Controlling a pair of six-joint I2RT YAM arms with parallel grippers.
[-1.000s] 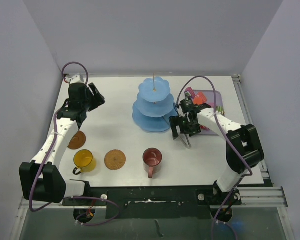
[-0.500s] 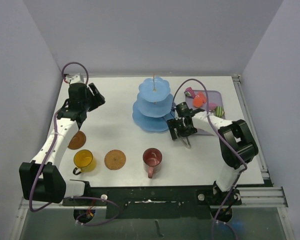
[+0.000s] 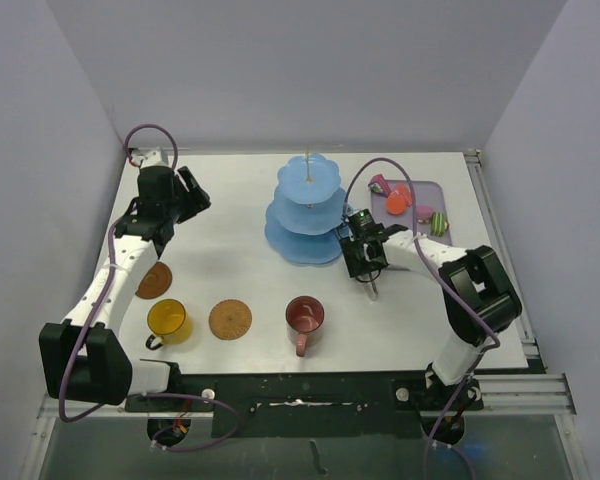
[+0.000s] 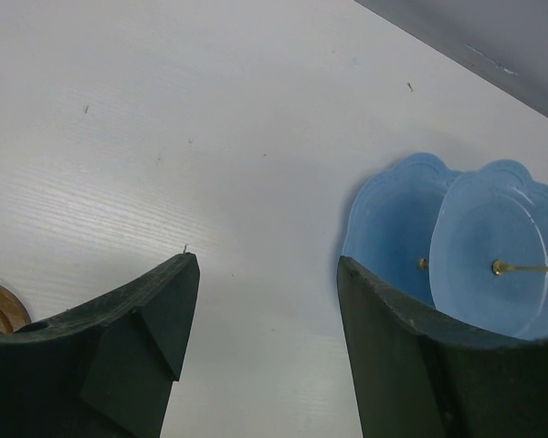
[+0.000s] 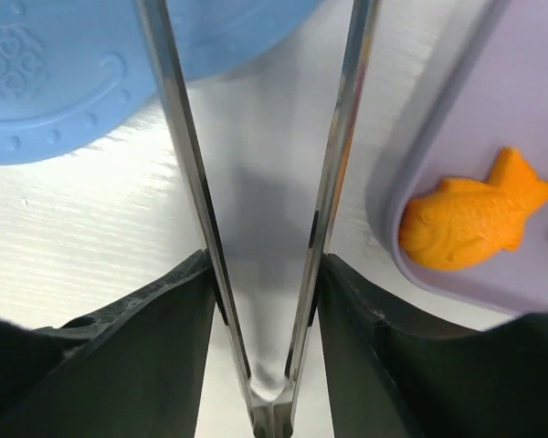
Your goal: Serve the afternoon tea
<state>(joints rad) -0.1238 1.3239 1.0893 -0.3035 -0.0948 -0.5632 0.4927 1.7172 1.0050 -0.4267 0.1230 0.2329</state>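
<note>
The light-blue three-tier stand [image 3: 306,215] is at the table's middle back, bare on every tier. Beside its right rim, my right gripper [image 3: 366,262] is shut on the thin metal tongs [image 5: 187,182], one jaw pressing each arm, and the tongs' tips point toward the stand [image 5: 55,73]. Toy cakes [image 3: 397,200] lie on the lilac tray [image 3: 430,190], among them an orange fish-shaped pastry [image 5: 475,224]. The yellow mug [image 3: 167,320], dark-red mug [image 3: 305,315] and two brown coasters [image 3: 155,280] [image 3: 230,319] sit near the front. My left gripper [image 3: 195,190] is open and holds nothing.
The tray's edge [image 5: 521,100] lies just right of the tongs. Grey walls close in the table at the back and sides. In the left wrist view the stand [image 4: 493,246] shows beyond the right finger.
My right gripper has moved left from the tray's edge toward the stand, and its jaws have closed onto the tongs. The left arm has not moved.
</note>
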